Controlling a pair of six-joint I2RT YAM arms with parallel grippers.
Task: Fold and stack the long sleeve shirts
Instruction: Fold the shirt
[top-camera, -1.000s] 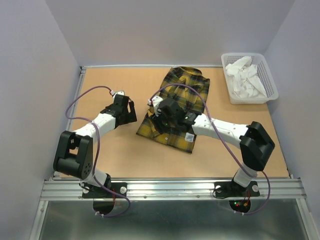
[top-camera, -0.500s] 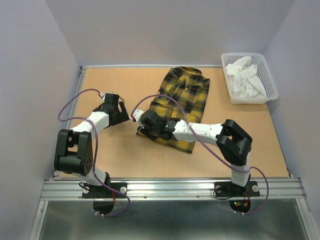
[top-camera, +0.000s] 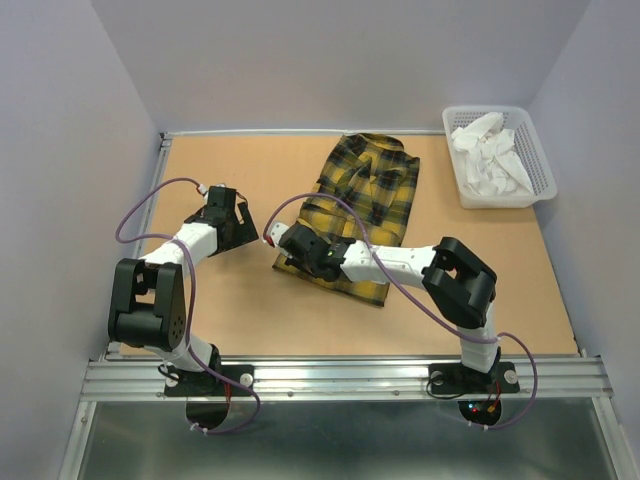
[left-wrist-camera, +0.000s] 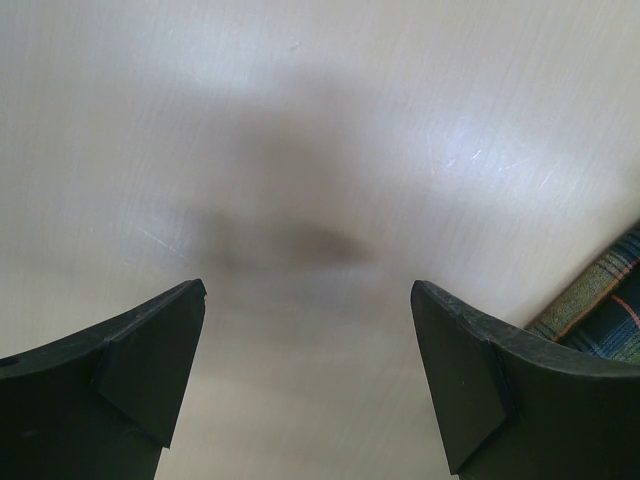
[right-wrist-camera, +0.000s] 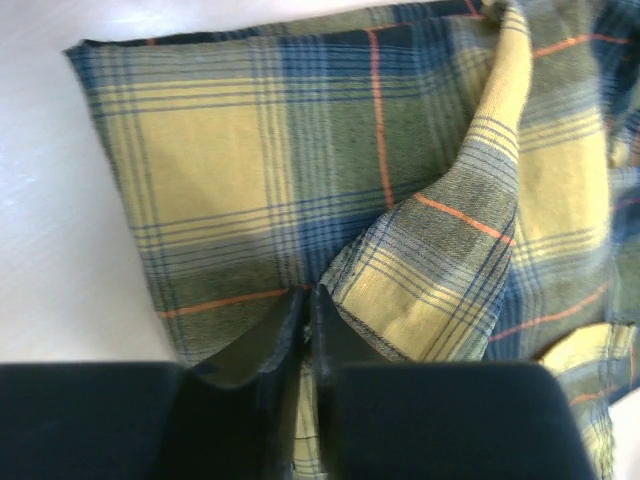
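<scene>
The yellow and dark plaid long sleeve shirt (top-camera: 368, 190) lies partly folded at the table's middle, collar toward the far side. My right gripper (top-camera: 291, 249) is low over its near left corner. In the right wrist view the jaws (right-wrist-camera: 310, 292) are pressed together on a fold edge of the plaid cloth (right-wrist-camera: 250, 160). To the left of the shirt, my left gripper (top-camera: 236, 222) hovers open above bare table. The left wrist view shows its fingers (left-wrist-camera: 308, 288) wide apart with nothing between them and a shirt corner (left-wrist-camera: 600, 312) at the right edge.
A white plastic basket (top-camera: 546, 172) holding crumpled white cloths (top-camera: 490, 160) stands at the far right corner. Walls close the table on the left, back and right. The arm bases and a metal rail run along the near edge.
My right gripper came down at the shirt's near left corner and closed on the cloth. The left gripper drew back to the left, away from the shirt, staying open.
</scene>
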